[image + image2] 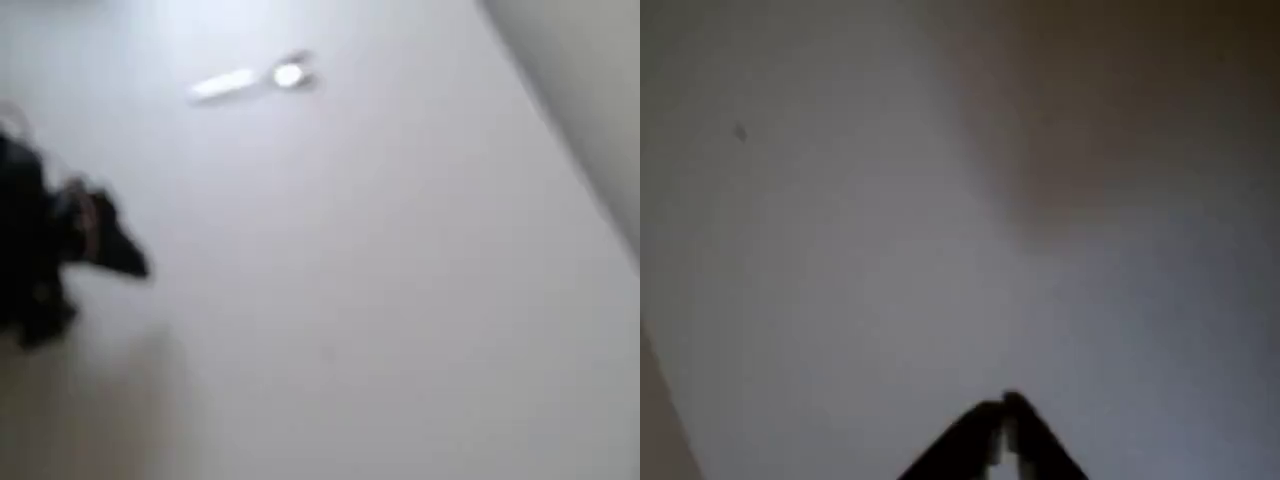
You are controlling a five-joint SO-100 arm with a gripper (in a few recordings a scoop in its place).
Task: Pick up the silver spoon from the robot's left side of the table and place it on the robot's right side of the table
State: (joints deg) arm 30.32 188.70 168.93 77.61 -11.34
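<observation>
A: Looking at the overhead view, the silver spoon (255, 80) is lying flat on the white table (400, 300) near the top, bowl end to the picture's right, handle to the left. Pretty blurry though.

B: And the arm?

A: The black gripper (135, 262) is over at the left edge, well apart from the spoon, carrying nothing.

B: Fingers?

A: In the wrist view the gripper (1006, 408) tips are pressed together into a point, with only bare table (840, 300) under them.
</observation>
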